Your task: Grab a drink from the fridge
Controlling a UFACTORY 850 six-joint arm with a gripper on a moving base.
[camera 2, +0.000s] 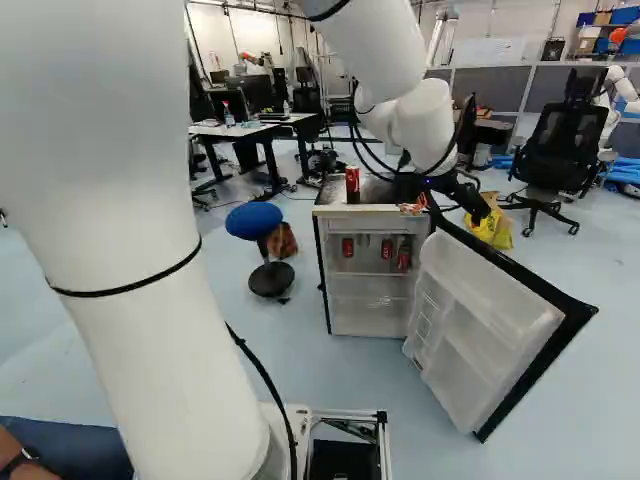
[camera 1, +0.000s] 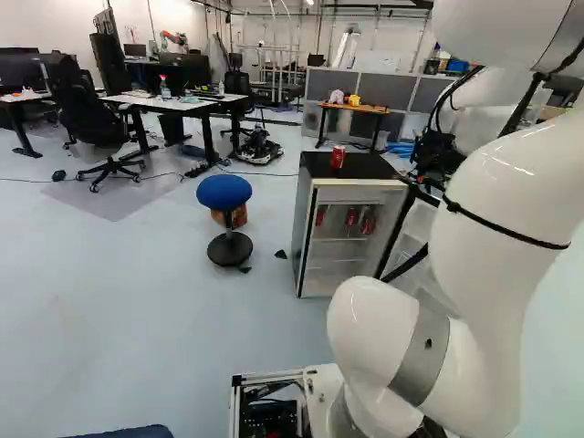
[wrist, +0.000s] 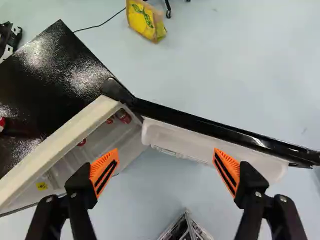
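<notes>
Cans [wrist: 122, 116] inside fridge [wrist: 55, 146], ahead of and below spread claw [camera 2: 448, 209], well apart.

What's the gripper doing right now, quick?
Gripper: open, fingers wide apart, holding nothing.
</notes>
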